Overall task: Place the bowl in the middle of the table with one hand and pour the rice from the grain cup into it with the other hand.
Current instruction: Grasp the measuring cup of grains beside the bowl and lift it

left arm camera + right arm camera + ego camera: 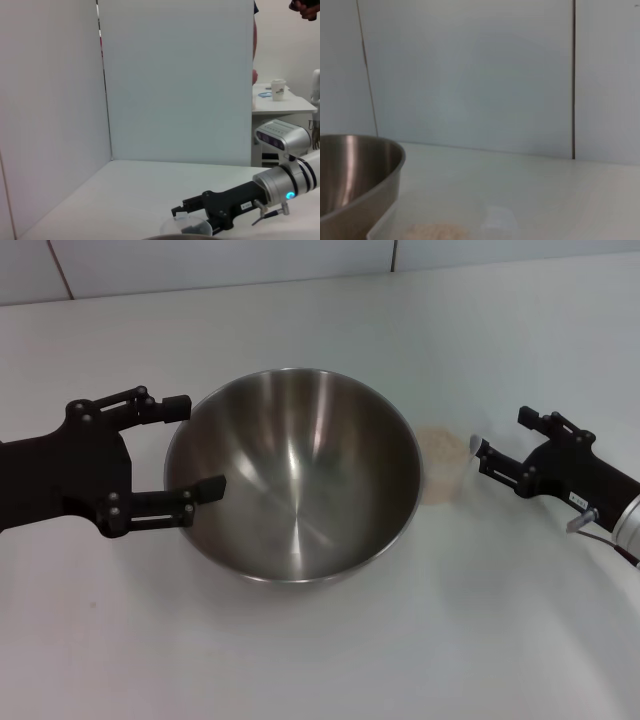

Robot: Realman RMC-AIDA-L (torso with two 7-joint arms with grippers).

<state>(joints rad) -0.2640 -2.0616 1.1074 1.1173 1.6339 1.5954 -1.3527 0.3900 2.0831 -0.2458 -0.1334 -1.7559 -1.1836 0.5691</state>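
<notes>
The bowl (300, 480) is shiny, smooth metal. The grain cup (446, 465) is clear plastic, with tiny, grainy rice (443, 443) inside. The desk (330, 660) is smooth and white.

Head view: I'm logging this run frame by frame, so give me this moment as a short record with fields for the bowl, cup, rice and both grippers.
bowl: steel bowl, upright on the white table, near the middle, no rice visible in it
grain cup: clear grain cup, upright, just beside the bowl on the robot's right
rice: rice in the cup, not yet poured
left gripper: left gripper, open, fingers straddling the bowl's rim
right gripper: right gripper, open, beside the cup, not closed on it
</notes>
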